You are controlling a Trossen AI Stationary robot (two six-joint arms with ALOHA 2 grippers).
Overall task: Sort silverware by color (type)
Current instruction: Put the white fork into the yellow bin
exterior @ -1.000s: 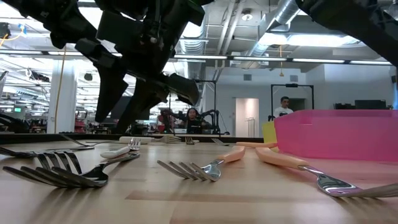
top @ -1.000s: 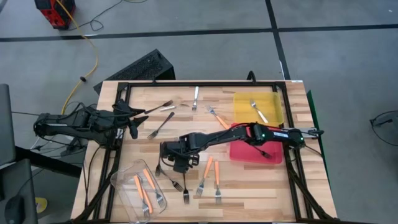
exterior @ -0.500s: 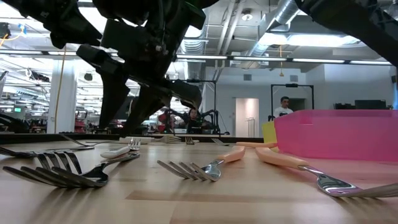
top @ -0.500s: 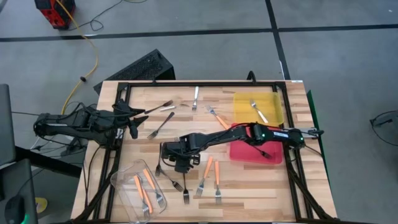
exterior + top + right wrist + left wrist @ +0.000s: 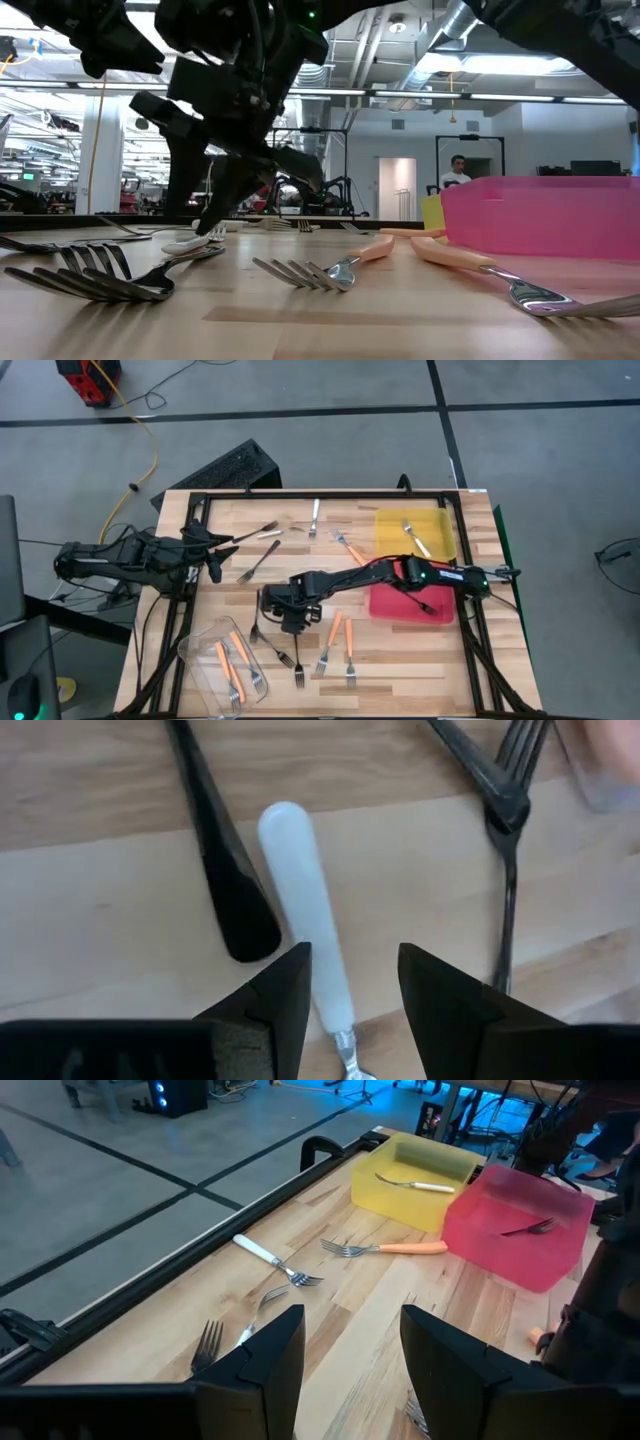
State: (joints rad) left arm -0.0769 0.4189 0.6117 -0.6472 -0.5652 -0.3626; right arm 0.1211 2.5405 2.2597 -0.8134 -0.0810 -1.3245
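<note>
The right hand (image 5: 350,995) is being held open right over the white-handled fork (image 5: 305,910) lying on the counter (image 5: 100,910), so it's probably best lowered straight, avoiding the black handle (image 5: 225,870) just beside.

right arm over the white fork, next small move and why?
Probably lower the right hand straight down and close. Its open fingers straddle the white-handled fork lying flat on the table. A black fork handle lies close alongside, so keep centred.

Even overhead light, soft shadows; low view backlit, foreground forks blurred.
</note>
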